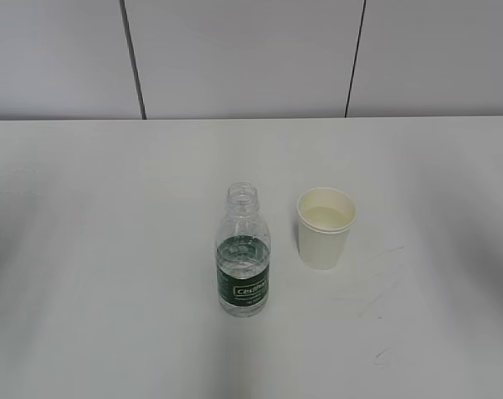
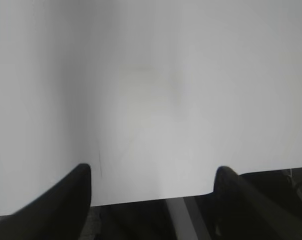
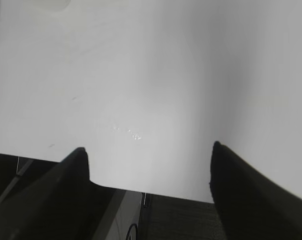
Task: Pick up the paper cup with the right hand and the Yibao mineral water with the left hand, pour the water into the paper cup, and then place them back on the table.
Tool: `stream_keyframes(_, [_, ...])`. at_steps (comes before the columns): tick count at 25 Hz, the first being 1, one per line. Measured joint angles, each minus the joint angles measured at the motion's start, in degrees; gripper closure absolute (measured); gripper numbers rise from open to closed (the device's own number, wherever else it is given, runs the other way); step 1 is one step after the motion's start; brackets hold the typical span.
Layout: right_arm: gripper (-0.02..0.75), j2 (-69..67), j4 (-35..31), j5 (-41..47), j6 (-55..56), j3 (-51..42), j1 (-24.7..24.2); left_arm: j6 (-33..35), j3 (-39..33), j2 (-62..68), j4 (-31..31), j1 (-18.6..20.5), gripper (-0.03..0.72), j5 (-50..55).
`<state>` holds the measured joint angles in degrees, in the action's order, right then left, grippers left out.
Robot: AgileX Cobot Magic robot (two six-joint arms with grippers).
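The Yibao mineral water (image 1: 243, 251), a small clear uncapped bottle with a dark green label, stands upright near the middle of the white table (image 1: 110, 249). The white paper cup (image 1: 325, 226) stands upright just to its right, apart from it, cream inside. Neither arm shows in the exterior view. My left gripper (image 2: 151, 172) is open and empty above the table's front edge. My right gripper (image 3: 148, 152) is open and empty, also over the front edge. Neither the bottle nor the cup can be made out clearly in the wrist views.
A grey panelled wall (image 1: 251, 58) rises behind the table. Faint scuff marks (image 1: 380, 299) lie on the tabletop right of the cup. The table's front edge (image 2: 151, 197) and dark floor below show in both wrist views.
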<state>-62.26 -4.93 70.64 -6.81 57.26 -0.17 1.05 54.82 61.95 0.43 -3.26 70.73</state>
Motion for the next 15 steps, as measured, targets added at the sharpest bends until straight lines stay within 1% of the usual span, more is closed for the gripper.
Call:
stream_keyframes(4, [0.153,6.9,0.0,0.0,-0.1,-6.6,0.0,0.0,-4.2,-7.5,-1.6,0.0,0.219,0.1])
stream_keyframes(8, [0.153,13.4,0.0,-0.5,-0.1,-12.7,0.0,0.0,-8.9,-14.8,-1.9,0.0,0.219,0.3])
stream_keyframes(15, [0.153,24.9,0.0,-0.6,-0.1,-21.3,0.0,-1.1,-17.7,-27.2,-3.1,0.0,0.219,-1.8])
